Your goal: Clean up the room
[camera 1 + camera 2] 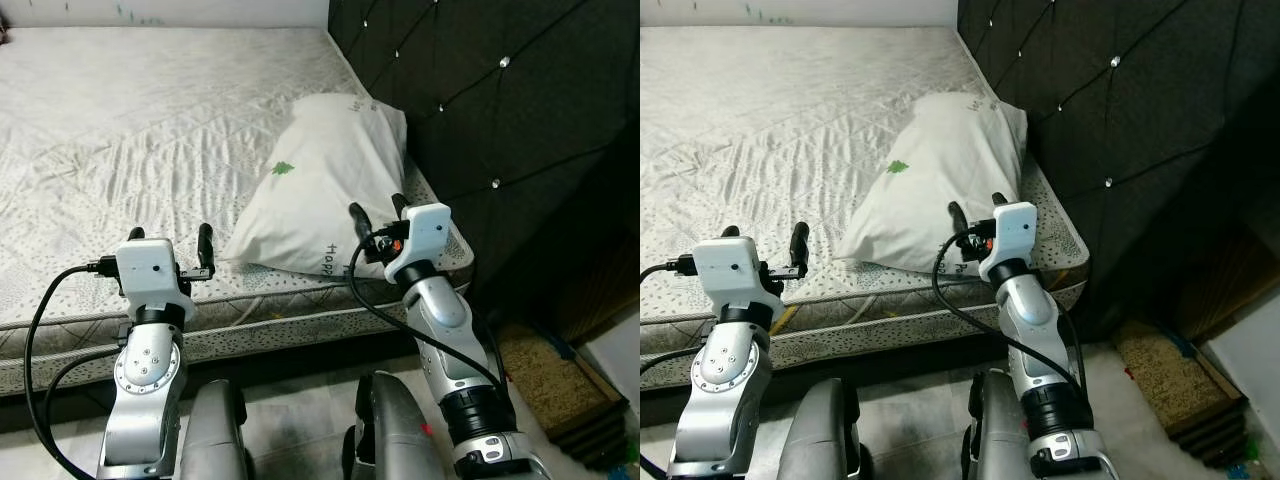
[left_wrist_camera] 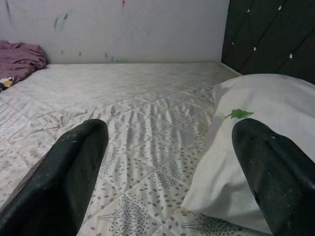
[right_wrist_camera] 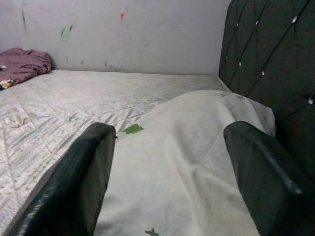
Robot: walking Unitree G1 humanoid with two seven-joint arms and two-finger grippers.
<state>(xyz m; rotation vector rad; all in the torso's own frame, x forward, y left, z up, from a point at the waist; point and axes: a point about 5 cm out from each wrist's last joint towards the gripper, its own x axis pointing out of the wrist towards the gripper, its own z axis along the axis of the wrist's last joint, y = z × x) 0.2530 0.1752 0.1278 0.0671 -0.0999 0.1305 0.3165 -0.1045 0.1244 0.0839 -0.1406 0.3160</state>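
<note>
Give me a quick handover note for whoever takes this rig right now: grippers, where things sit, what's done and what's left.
Left gripper: open, holding nothing, raised over the mattress edge.
Right gripper: open, holding nothing, at the near end of the pillow.
Pillow lies askew by the black headboard. A purple cloth is bunched at the far side by the wall.
Done: nothing evident.
Left: probably straighten the pillow, clear the cloth.
</note>
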